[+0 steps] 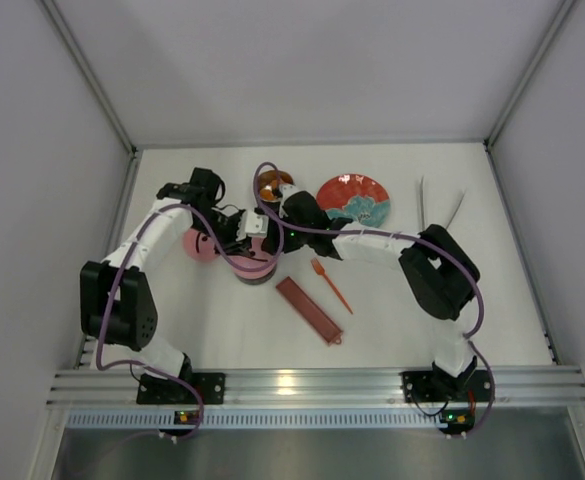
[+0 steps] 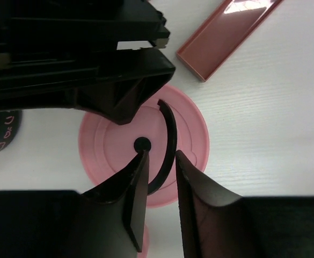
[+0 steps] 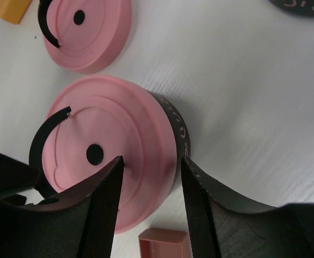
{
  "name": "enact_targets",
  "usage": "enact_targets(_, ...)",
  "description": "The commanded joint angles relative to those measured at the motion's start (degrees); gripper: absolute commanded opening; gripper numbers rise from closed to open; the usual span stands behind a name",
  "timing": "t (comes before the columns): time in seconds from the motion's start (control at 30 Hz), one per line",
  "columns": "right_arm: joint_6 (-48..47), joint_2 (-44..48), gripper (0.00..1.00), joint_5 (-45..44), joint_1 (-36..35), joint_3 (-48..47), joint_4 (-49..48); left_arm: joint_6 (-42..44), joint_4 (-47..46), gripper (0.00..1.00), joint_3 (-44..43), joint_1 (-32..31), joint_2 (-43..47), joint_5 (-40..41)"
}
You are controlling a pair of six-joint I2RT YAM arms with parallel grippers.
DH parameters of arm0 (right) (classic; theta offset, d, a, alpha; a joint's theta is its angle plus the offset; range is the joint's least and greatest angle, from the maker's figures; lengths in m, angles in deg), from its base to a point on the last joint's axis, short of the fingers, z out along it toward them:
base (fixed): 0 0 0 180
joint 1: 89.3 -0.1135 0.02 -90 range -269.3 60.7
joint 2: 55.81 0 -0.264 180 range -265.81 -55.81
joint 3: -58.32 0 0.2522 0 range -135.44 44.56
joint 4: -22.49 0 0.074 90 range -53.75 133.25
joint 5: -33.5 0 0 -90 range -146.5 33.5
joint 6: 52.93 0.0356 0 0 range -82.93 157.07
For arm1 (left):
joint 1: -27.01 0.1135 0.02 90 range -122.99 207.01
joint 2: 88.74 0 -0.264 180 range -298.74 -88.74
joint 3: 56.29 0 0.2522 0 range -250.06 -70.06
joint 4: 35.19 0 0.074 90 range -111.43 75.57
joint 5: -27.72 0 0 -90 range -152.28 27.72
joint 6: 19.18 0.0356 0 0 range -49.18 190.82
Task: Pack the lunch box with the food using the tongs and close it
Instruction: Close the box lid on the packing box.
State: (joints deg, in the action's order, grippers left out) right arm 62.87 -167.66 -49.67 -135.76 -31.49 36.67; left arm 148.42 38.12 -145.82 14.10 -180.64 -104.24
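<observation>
One tin of the lunch box [image 1: 255,268] stands at mid-table with a pink lid [image 3: 130,123] on its dark wall [image 3: 176,134]. My left gripper [image 2: 159,156] is closing its fingers on that lid's black curved handle [image 2: 170,129]. My right gripper [image 3: 151,161] is open, one finger over the lid's top and the other beside the tin's wall. A second pink lid [image 3: 92,32] lies loose to the left [image 1: 197,245]. Behind stands an open tin [image 1: 272,185] holding orange-brown food. The silver tongs [image 1: 423,200] lie at the far right.
A red-and-blue patterned plate [image 1: 353,198] lies right of the open tin. An orange fork [image 1: 330,283] and a long dark-red tray [image 1: 309,310] lie in front of the lidded tin, the tray's end close to my right fingers [image 3: 162,242]. White walls enclose the table.
</observation>
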Motion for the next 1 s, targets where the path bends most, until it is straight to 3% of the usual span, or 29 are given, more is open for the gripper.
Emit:
enact_targets(0.0, 0.9, -2.6, 0.45, 1.3, 0.1, -2.6, -3.1, 5.7, 0.5, 0.31, 2.4, -0.8, 0.7, -1.6)
enact_targets(0.2, 0.8, -3.3, 0.40, 1.0, 0.1, -0.3, -3.3, 8.4, -0.5, 0.19, 9.0, -1.1, 2.0, 1.9)
enact_targets(0.43, 0.7, -3.1, 0.32, -0.6, -0.1, 1.0, -3.2, 12.1, -1.2, 0.13, 13.7, -1.1, 2.7, 4.1)
enact_targets(0.6, 0.1, -3.4, 0.30, -1.1, -0.1, 0.9, -2.2, 12.7, -3.0, 0.21, 16.2, -1.2, 3.6, 6.0)
enact_targets(0.7, -1.4, -2.4, 0.30, -1.7, -0.4, 0.7, -1.3, 6.9, -3.5, 0.29, 12.9, -1.2, 4.1, 2.8)
enact_targets(0.83, -4.3, -1.1, 0.30, -2.1, -0.8, -1.4, 1.8, -9.5, -4.1, 0.36, 4.5, -1.2, 4.3, -3.1)
enact_targets(0.97, -6.5, -0.1, 0.35, -1.1, -1.4, -2.9, 3.9, -13.5, -0.2, 0.45, -0.9, -1.2, 5.1, -7.1)
